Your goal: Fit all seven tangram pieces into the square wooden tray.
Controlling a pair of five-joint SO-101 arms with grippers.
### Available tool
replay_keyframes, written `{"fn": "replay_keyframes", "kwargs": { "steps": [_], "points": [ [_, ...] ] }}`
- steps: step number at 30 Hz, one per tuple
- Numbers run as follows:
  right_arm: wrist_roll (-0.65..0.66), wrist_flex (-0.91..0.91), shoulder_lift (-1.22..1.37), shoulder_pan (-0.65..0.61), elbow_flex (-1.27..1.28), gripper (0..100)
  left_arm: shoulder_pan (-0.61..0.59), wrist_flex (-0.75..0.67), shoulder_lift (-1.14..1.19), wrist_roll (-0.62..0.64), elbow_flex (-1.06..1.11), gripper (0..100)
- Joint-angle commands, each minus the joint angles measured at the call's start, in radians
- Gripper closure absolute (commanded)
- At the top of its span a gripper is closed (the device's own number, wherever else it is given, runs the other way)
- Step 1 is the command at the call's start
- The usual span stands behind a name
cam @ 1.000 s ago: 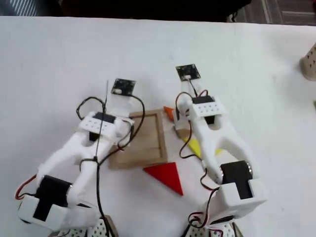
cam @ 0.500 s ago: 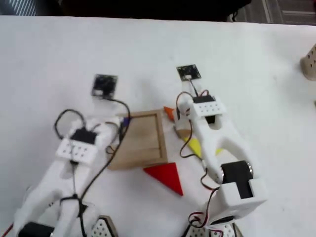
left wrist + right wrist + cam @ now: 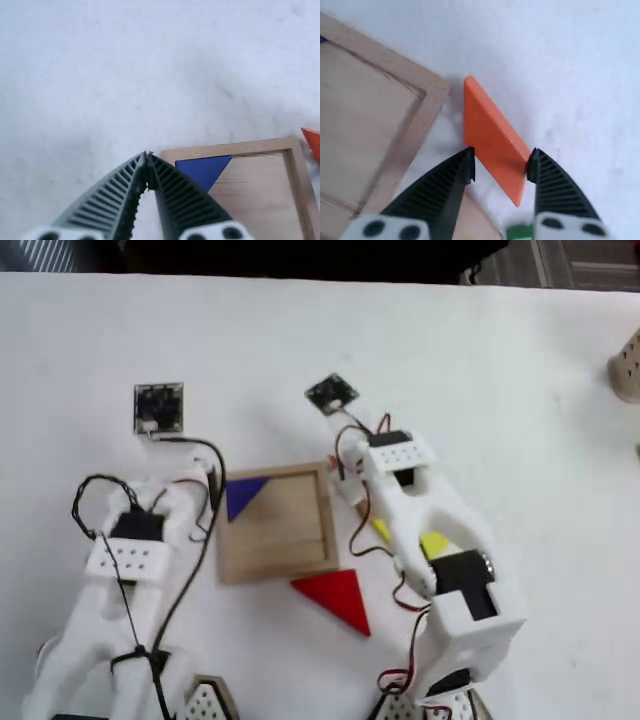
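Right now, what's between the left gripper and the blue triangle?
Left wrist view: only the tray's corner rim separates left gripper from blue triangle.

Your tray (image 3: 285, 535) lies mid-desk (image 3: 450, 360) between the arms, with a small triangle (image 3: 243, 495) in its far-left corner. A large triangle (image 3: 338, 597) lies just before its near-right corner. The parallelogram (image 3: 492, 137) lies just right of its far-right corner, straddled by your right tool (image 3: 501, 159).
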Motion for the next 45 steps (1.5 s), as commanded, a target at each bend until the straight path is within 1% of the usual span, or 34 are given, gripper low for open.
{"fn": "replay_keyframes", "kwargs": {
  "steps": [1,3,5,10,11,14,15,17,20,26,30,32,36,38,39,42,45],
  "points": [
    [0.121,-0.012,0.018,-0.008,-0.066,82.3,-0.013,-0.026,-0.038,-0.006,-0.003,97],
    [0.181,-0.012,0.039,-0.008,-0.078,82.3,-0.013,-0.026,-0.038,-0.006,-0.003,97],
    [0.210,-0.012,0.061,-0.013,-0.089,82.4,-0.013,-0.026,-0.038,-0.006,-0.002,97],
    [0.212,0.012,0.067,-0.015,-0.089,83.8,-0.013,-0.026,-0.038,-0.006,-0.002,97],
    [0.212,0.012,0.067,-0.015,-0.089,86.4,-0.013,-0.028,-0.038,-0.006,-0.002,97],
    [0.209,0.008,0.067,-0.013,-0.089,98.1,-0.013,-0.028,-0.038,-0.006,-0.002,97],
    [0.209,0.008,0.067,-0.013,-0.089,98.6,-0.013,-0.028,-0.038,-0.006,-0.002,97],
    [0.209,0.008,0.067,-0.010,-0.089,96.1,-0.013,-0.028,-0.038,-0.008,-0.002,97],
    [0.207,0.008,0.067,-0.008,-0.089,98.5,-0.013,-0.028,-0.038,-0.008,-0.002,97],
    [0.206,0.062,0.030,-0.007,-0.087,98.1,-0.015,-0.037,-0.021,-0.008,-0.005,97],
    [0.092,0.117,-0.062,0.001,-0.086,97.9,-0.022,-0.100,0.054,-0.008,-0.014,97],
    [0.083,0.134,-0.108,-0.004,-0.084,94.4,-0.041,-0.098,0.096,-0.008,-0.048,97],
    [0.084,0.110,-0.128,-0.016,-0.089,75.9,-0.081,-0.098,0.159,-0.008,-0.092,97],
    [0.127,0.047,-0.124,-0.033,-0.081,67.8,-0.087,-0.098,0.180,-0.008,-0.107,97],
    [0.167,0.025,-0.111,-0.044,-0.081,65.6,-0.088,-0.098,0.188,-0.008,-0.112,97],
    [0.265,-0.004,-0.035,-0.074,-0.107,64.8,-0.088,-0.104,0.197,-0.008,-0.114,97],
    [0.348,0.027,0.054,-0.077,-0.180,64.8,-0.094,-0.106,0.199,-0.008,-0.114,97]
  ]
}}
